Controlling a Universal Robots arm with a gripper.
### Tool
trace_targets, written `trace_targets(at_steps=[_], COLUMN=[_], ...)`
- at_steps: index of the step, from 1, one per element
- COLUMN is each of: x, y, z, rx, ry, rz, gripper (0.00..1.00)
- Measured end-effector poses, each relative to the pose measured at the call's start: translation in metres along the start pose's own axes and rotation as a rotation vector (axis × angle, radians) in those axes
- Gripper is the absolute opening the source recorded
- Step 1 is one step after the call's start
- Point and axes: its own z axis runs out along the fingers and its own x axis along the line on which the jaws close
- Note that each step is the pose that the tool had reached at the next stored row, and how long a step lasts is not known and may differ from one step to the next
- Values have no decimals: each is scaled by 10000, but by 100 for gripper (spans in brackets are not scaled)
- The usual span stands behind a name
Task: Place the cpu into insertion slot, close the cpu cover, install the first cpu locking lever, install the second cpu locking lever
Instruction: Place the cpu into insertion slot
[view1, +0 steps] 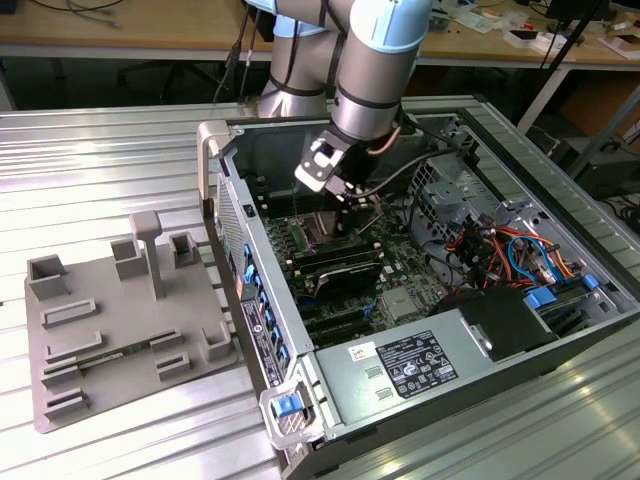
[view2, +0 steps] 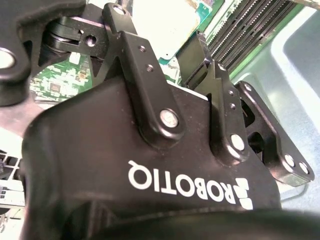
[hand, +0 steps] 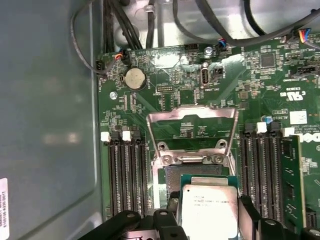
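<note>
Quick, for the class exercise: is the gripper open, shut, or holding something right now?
Gripper: shut on the cpu, holding it at the insertion slot; the cpu cover is open.

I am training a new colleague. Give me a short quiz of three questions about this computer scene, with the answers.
1. True or false: the metal cover lies closed over the socket.
2. What does the hand hold? A) a screwdriver B) the chip C) a fan
3. Fill in: the long black memory slots run along ___ sides of the socket.
Key: 1 false, the cover stands open; 2 B; 3 both.
</note>
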Motion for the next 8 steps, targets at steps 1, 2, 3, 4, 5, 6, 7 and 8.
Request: trace_targets(at_steps=[1,2,3,4,5,6,7,8], x=[10,19,23,29,34,41,47,49], y=[-1,-1,-2,-2,-2,-3,-4,-4], z=[4,10,17,25,33,51,65,80], rx=[0,-2,-3,-4,-7,-11,-14,-16], ry=[1,1,2,-3,-8,-33,-53,-72], rz=[-14,-38,-70,-110,-164,-263,-329,-381], gripper=[55,55,55,55,55,55,55,55])
